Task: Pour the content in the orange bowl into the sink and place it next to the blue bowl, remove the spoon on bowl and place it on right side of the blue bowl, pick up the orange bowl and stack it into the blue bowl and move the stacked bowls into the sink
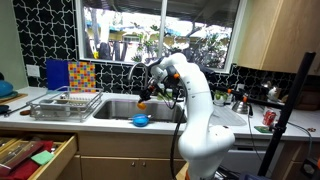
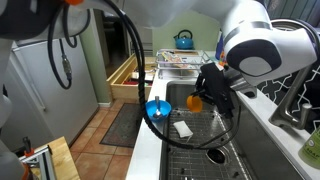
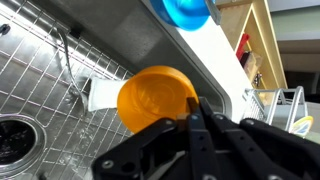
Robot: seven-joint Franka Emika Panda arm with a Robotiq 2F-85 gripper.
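Grips the orange bowl (image 3: 155,97) by its rim in the claw (image 3: 193,108), tipped on edge over the sink (image 3: 50,90). Places the blue bowl (image 3: 187,12) straight ahead of the claw, up on the tabletop (image 3: 216,55) beyond the basin wall; likely calls for lifting over that lip.

Over the sink (image 3: 130,45) the basin is mostly open: bare wire grid (image 3: 40,90) around the drain (image 3: 15,135), one white pad (image 3: 100,95) lying near the held orange bowl (image 3: 155,97). The blue bowl (image 2: 157,108) blocks the near counter edge; the dish rack (image 1: 65,103) fills the left counter
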